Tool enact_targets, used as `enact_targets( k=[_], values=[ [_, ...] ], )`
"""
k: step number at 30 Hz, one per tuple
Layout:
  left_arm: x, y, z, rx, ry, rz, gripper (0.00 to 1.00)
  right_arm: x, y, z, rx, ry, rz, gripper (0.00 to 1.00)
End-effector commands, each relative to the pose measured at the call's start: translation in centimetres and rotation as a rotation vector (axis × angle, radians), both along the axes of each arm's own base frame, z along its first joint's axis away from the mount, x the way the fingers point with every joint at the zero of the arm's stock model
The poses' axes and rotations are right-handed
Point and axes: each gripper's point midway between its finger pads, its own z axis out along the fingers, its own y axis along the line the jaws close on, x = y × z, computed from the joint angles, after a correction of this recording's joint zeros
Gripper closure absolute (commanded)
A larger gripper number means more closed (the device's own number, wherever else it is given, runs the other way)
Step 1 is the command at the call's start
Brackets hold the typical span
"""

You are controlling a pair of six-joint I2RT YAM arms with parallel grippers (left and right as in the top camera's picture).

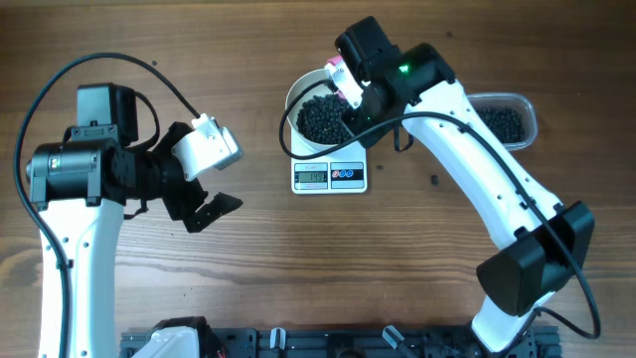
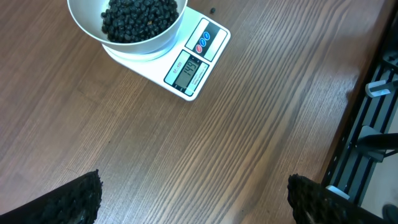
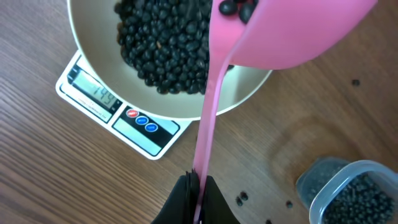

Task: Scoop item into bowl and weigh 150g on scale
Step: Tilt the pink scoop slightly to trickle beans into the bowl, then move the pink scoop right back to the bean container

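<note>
The overhead camera sits high above the table [image 1: 248, 288] and looks straight down. It is far away and sees the whole top. The left wrist camera is lower and looks across the wood at a slant, with the scale [image 2: 189, 68] and bowl [image 2: 140, 48] near its top edge. The right wrist camera is very close, looking down along the pink scoop [image 3: 292, 31] onto the bowl and scale. All three views share those two. Overhead and right wrist also share the tub [image 3: 351, 193].
</note>
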Motion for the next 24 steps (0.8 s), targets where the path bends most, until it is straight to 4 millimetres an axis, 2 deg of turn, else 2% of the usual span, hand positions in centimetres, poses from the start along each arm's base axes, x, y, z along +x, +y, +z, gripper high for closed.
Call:
enact_targets(
  k=[1,10,14,20,24],
  values=[
    [0.1,-0.2,1.0,-0.013,-0.041,-0.018,0.00,0.0,-0.5,0.9,0.017,-0.023,-0.026,0.96],
    [0.1,-0.2,1.0,-0.013,-0.041,-0.018,0.00,-1.5,2.1,1.4,0.165,0.049,0.023,0.96],
    [0.1,-0.2,1.0,-0.013,-0.041,-0.018,0.00,-2.4,3.9,1.9,0.302,0.125,0.022,0.96],
    [0.1,-0.2,1.0,-0.013,-0.041,-0.018,0.00,-2.5,4.3,2.6,0.423,0.191,-0.025,0.96],
    [0.1,-0.2,1.0,-0.013,-0.041,-0.018,0.00,-1.7,3.5,2.8,0.462,0.203,-0.097,0.96]
  ],
)
